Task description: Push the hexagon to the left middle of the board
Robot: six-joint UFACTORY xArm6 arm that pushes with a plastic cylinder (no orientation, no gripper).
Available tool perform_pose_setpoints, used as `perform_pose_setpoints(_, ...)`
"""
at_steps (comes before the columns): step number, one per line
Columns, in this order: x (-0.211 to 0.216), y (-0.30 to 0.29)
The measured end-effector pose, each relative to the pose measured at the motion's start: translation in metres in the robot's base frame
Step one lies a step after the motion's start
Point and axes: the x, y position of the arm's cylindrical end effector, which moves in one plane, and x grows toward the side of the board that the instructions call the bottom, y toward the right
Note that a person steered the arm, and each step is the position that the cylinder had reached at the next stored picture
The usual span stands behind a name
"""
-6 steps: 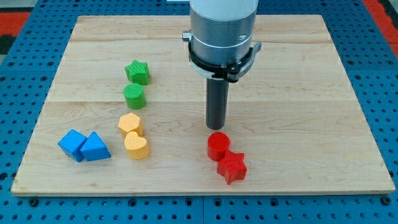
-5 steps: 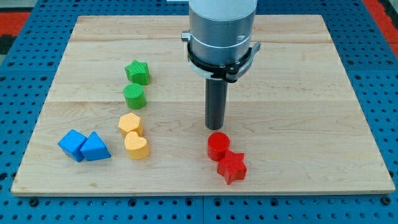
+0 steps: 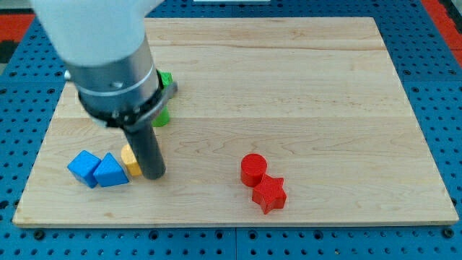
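Yellow block (image 3: pixel 130 160), only a sliver of it showing, lies against the rod's left side at roughly 9 o'clock from my tip (image 3: pixel 154 175); its shape cannot be confirmed from the exposed part, so whether this is the hexagon or its yellow neighbour is undetermined. The rest of the yellow pair is hidden behind the rod.

Tool state: a plain rod with no jaws, so nothing is grasped; it can only bear sideways on a block. It appears touching, or all but touching, the yellow sliver.

Relation governing the move: the target zone, the board's (image 3: pixel 325 87) left middle, lies at about 10 o'clock from my tip, and the visible yellow block sits between tip and that zone. In my judgement a leftward, slightly upward push is correctly aligned.

Obstructions: blue triangular block (image 3: pixel 110 172) touches the yellow sliver at 9 o'clock, with blue cube (image 3: pixel 84 167) just beyond. Green blocks (image 3: pixel 163 97) are largely masked at 12 o'clock. Red cylinder (image 3: pixel 253 169) and red star (image 3: pixel 268 193) stand well apart at 3 o'clock.
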Motion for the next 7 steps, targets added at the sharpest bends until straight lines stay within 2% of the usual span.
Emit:
perform_pose_setpoints(1, -0.044, 0.003)
perform_pose_setpoints(2, -0.049, 0.003)
perform_pose_setpoints(3, -0.054, -0.040)
perform_pose_setpoints(4, -0.066, -0.107)
perform_pose_setpoints(5, -0.092, -0.142)
perform_pose_setpoints(6, -0.065, -0.142)
perform_pose_setpoints(7, -0.029, -0.173)
